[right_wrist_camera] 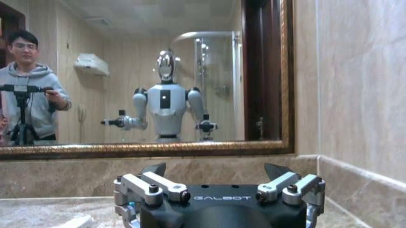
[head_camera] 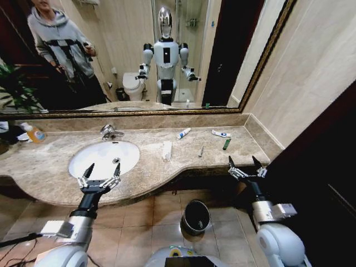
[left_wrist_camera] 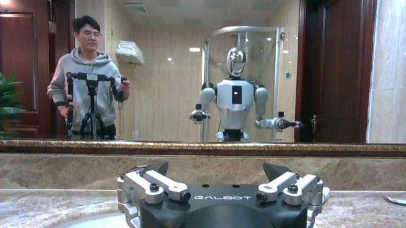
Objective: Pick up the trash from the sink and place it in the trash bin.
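Fingers spread on both: our left gripper (head_camera: 102, 173) over the white oval sink (head_camera: 83, 158), right gripper (head_camera: 245, 165) at the brown marble counter (head_camera: 183, 158) edge.

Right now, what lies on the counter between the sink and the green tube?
In the head view: a white flat packet, a white tube and a thin grey stick lie between sink and green tube.

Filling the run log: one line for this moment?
left end effector: open, over white oval sink | right end effector: open, at counter edge | small trash pieces on marble | round black bin: on floor
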